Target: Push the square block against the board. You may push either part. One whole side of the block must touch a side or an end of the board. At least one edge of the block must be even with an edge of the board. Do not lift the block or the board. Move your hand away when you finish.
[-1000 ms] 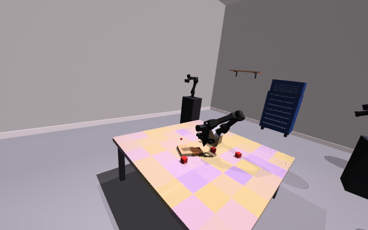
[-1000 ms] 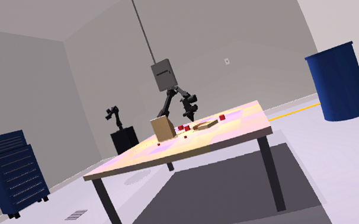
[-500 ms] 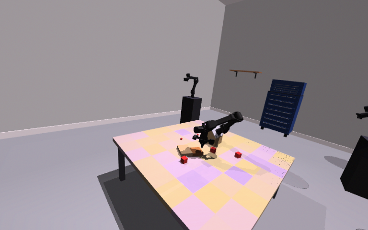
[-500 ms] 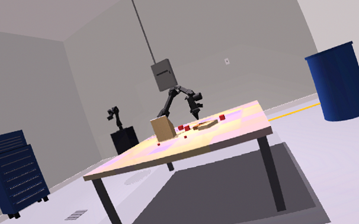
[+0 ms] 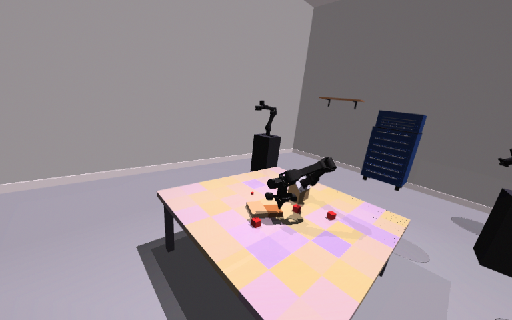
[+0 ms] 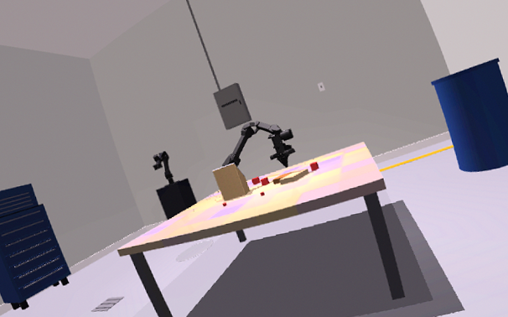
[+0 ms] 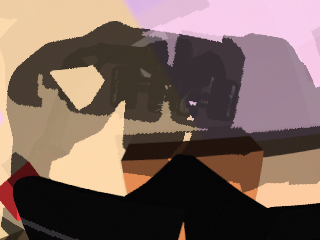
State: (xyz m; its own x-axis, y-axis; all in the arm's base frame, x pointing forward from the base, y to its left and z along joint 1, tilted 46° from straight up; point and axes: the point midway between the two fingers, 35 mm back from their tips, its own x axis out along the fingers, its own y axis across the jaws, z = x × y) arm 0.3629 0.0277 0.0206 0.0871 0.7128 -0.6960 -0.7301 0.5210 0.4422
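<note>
As the top view shows, the block lies beside the board, perhaps touching. In the exterior view, the gripper hangs above them, closed and empty. By the wrist view, evenness is uncertain; I judge final aligning, needing maybe one low nudge, then withdrawal.

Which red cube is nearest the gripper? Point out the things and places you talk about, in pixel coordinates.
The red cube [image 5: 297, 209] just beside the orange block [image 5: 272, 210]; in the top view, the other large cubes sit farther from the gripper [image 5: 280, 207].
</note>
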